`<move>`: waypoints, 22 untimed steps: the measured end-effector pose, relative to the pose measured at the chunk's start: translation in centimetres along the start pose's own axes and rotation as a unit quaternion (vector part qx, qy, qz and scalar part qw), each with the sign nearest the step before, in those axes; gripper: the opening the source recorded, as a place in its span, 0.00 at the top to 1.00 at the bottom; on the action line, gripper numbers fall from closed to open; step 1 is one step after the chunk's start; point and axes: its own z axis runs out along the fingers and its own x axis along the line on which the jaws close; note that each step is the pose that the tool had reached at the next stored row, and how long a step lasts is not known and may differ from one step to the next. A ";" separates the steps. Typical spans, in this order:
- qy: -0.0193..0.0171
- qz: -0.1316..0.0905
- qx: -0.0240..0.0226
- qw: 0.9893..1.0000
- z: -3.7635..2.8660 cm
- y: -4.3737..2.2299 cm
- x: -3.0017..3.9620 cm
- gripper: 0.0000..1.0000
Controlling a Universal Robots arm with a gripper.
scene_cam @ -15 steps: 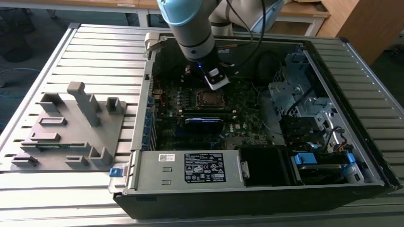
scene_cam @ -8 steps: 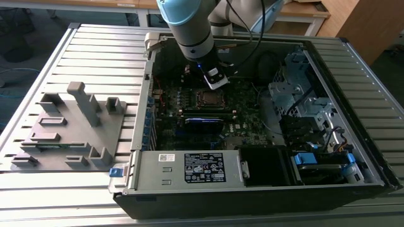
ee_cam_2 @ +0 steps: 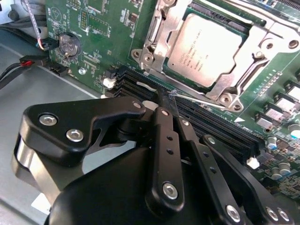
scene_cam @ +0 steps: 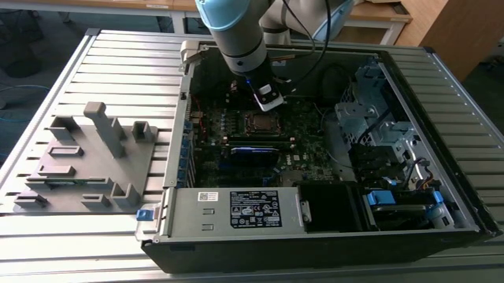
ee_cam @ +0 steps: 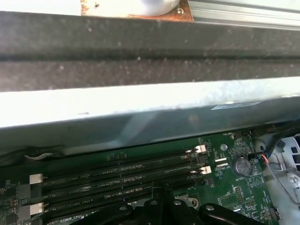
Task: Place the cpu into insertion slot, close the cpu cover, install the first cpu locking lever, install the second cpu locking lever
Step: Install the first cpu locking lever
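Note:
The cpu (ee_cam_2: 206,47) lies flat in the insertion slot (scene_cam: 263,122) on the green board inside the open computer case. The silvery cpu cover (ee_cam_2: 163,35) is down over it, framing the chip's face. A thin wire locking lever (ee_cam_2: 199,100) runs along the socket's edge nearest the memory strips. My gripper (ee_cam_2: 165,96) is shut, and its joined tips touch the free end of that lever. In the exterior view the gripper (scene_cam: 266,111) hangs just behind the socket. In the first wrist view the gripper (ee_cam: 161,191) stands over the memory strips.
Long black memory strips (ee_cam_2: 206,122) lie beside the socket, and a coin battery (ee_cam_2: 68,45) sits further off. The case wall (ee_cam: 140,108) rises close by. A power supply (scene_cam: 236,209), a drive cage (scene_cam: 370,112) and cables crowd the case. A grey fixture (scene_cam: 87,159) stands at the exterior view's left.

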 end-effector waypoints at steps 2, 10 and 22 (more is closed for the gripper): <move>-0.001 0.002 0.000 1.000 0.02 0.01 0.01 0.90; -0.001 0.002 0.001 1.000 0.27 -0.06 0.08 0.90; -0.004 0.000 0.005 1.000 0.77 -0.23 0.24 0.90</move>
